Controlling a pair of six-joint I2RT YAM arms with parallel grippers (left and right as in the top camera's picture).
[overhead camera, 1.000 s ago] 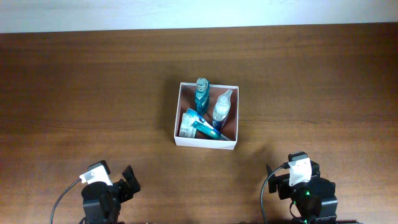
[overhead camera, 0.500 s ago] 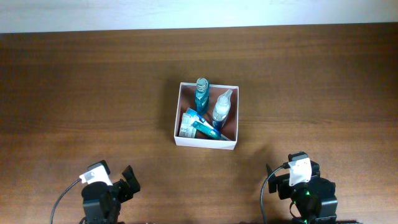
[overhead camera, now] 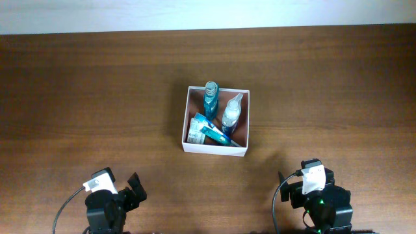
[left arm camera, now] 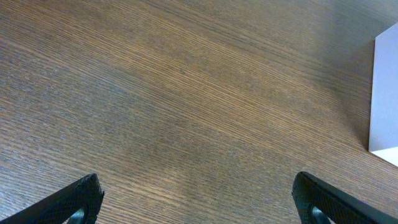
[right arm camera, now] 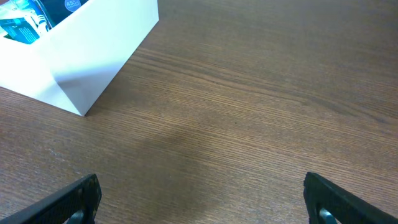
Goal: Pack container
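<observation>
The container (overhead camera: 185, 127) is a square white-walled box with a pinkish-brown inside, at the table's middle. In it lie a teal bottle (overhead camera: 210, 97), a clear bottle with a white cap (overhead camera: 231, 113) and a blue-and-white tube or carton (overhead camera: 207, 131). Its white wall shows at the right edge of the left wrist view (left arm camera: 385, 93) and at the top left of the right wrist view (right arm camera: 93, 50). My left gripper (left arm camera: 199, 199) is open and empty above bare wood near the front left. My right gripper (right arm camera: 202, 199) is open and empty near the front right.
The brown wooden table (overhead camera: 97, 97) stretches around the container. A white strip (overhead camera: 195, 13) runs along the far edge. Both arm bases (overhead camera: 104, 205) sit at the front edge with cables.
</observation>
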